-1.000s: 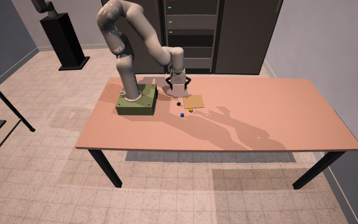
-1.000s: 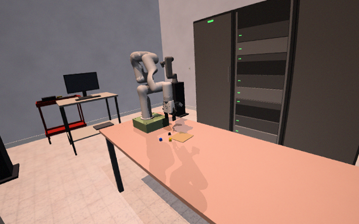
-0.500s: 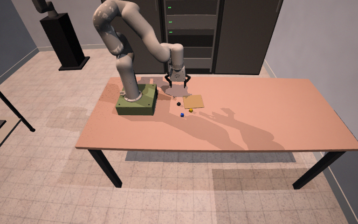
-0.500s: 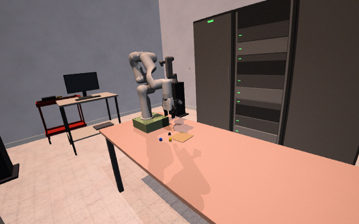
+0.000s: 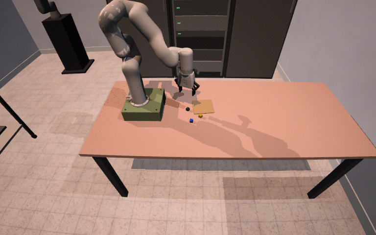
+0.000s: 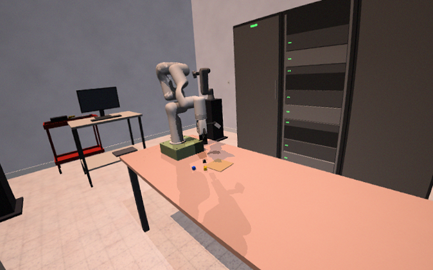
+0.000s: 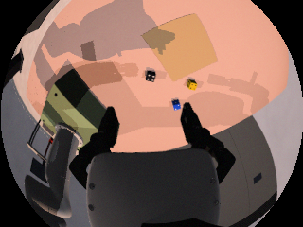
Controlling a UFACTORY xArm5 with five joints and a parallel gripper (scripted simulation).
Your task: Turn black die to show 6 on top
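The black die (image 5: 187,109) (image 6: 204,161) (image 7: 151,76) lies on the table beside the mat's left edge, off the mat; its top shows white pips, too small to count surely. The tan mat (image 5: 206,104) (image 6: 221,165) (image 7: 194,47) lies flat. The yellow die (image 5: 200,115) (image 6: 205,167) (image 7: 191,84) lies just in front of the mat. The blue die (image 5: 191,120) (image 6: 193,168) (image 7: 176,104) lies further to the front left. My gripper (image 5: 186,92) (image 7: 149,113) is open and empty, high above the table, behind the dice in the top view.
The green base block (image 5: 142,115) (image 6: 182,151) (image 7: 66,101) of the arm stands left of the dice. The table (image 5: 277,110) (image 6: 303,209) extends far to the right of the mat. Dark cabinets (image 5: 255,41) stand behind the table's back edge.
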